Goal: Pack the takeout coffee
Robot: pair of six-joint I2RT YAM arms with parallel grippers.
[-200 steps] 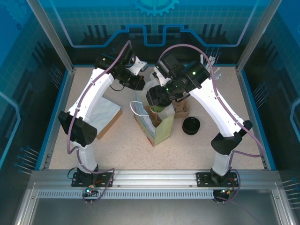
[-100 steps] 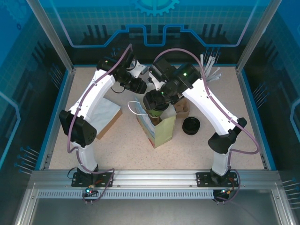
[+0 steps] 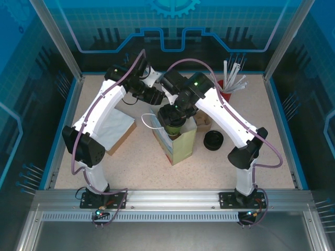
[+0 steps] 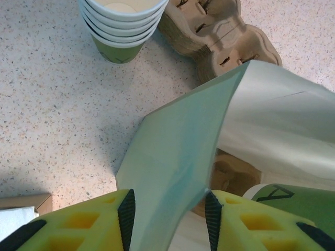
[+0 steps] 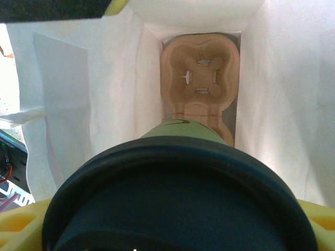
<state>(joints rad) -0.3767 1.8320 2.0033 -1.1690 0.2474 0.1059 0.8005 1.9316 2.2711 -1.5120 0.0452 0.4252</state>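
Note:
The takeout coffee [image 5: 183,132], olive-green with a black lid [image 5: 178,198], hangs in my right gripper [image 3: 172,119], which is shut on it just below the lid. It is inside the mouth of the green paper bag [image 3: 180,144] standing mid-table. At the bottom of the bag lies a cardboard cup carrier [image 5: 201,78], under the cup, between the bag's white inner walls [image 5: 115,78]. My left gripper [image 4: 168,219] is opening to let go of the bag's upper edge [image 4: 178,157] on the far-left side. The cup's green side [image 4: 293,201] shows at the lower right of the left wrist view.
A stack of lidless cups [image 4: 123,23] and a pile of cardboard carriers [image 4: 220,31] stand behind the bag. Loose black lids [image 3: 213,140] sit to the bag's right, a red holder of white sticks [image 3: 230,83] at the back right, flat folded bags [image 3: 118,128] on the left.
My right arm has swung left and lowered the cup into the bag's mouth. The left gripper has opened to let go of the bag's edge.

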